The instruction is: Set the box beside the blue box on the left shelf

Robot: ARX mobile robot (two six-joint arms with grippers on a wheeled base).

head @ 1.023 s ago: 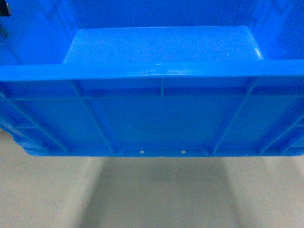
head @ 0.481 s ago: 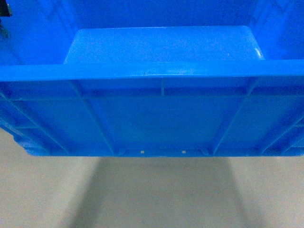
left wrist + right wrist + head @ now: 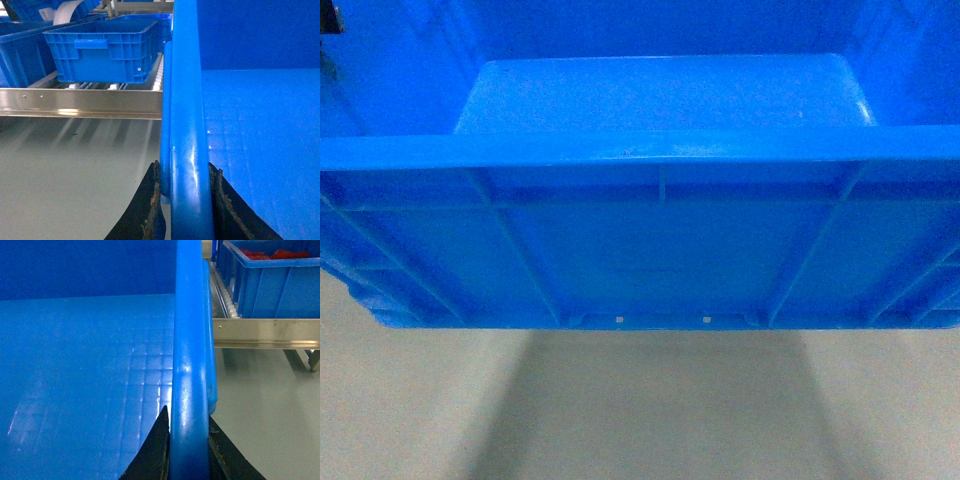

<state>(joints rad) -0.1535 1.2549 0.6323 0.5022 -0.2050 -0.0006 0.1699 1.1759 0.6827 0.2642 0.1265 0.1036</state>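
Bright-blue ribbed plastic crate (image 3: 660, 250), one, held level above the pale floor (image 3: 640, 410) with its opening up and its long axis running left to right across the head view. The left gripper (image 3: 186, 200) is clamped on the crate's left rim, one black finger on each side; the right gripper (image 3: 188, 445) is clamped likewise on the right rim. Ahead stands the grey metal roller shelf (image 3: 80, 102), carrying a smaller blue crate (image 3: 102, 50). A third blue crate (image 3: 270, 280) holds red items.
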